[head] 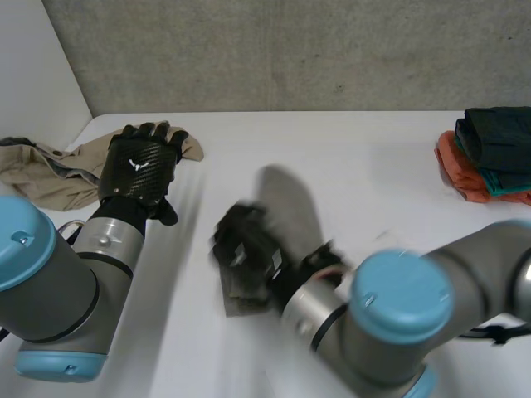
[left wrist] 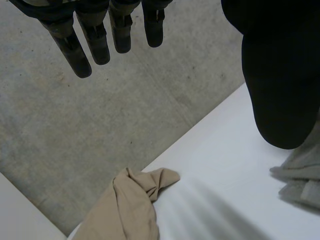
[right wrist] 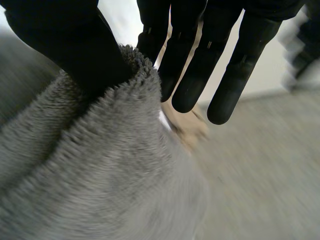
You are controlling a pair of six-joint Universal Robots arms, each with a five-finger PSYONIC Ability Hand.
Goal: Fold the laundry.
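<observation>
My right hand (head: 245, 245) is near the middle of the table, shut on a grey fluffy towel (head: 286, 203) that it lifts off the surface. In the right wrist view the thumb (right wrist: 65, 40) presses the grey towel's (right wrist: 100, 175) edge against the fingers (right wrist: 190, 75). My left hand (head: 141, 166) hovers open at the left, over the right end of a crumpled tan cloth (head: 41, 170). Its straight fingers (left wrist: 82, 45) hang above the tan cloth (left wrist: 125, 210), touching nothing. A bit of the grey towel (left wrist: 302, 175) shows beside its thumb.
A stack of folded clothes (head: 489, 157), orange below and dark teal on top, sits at the table's far right edge. A grey concrete wall runs behind the white table (head: 365, 157).
</observation>
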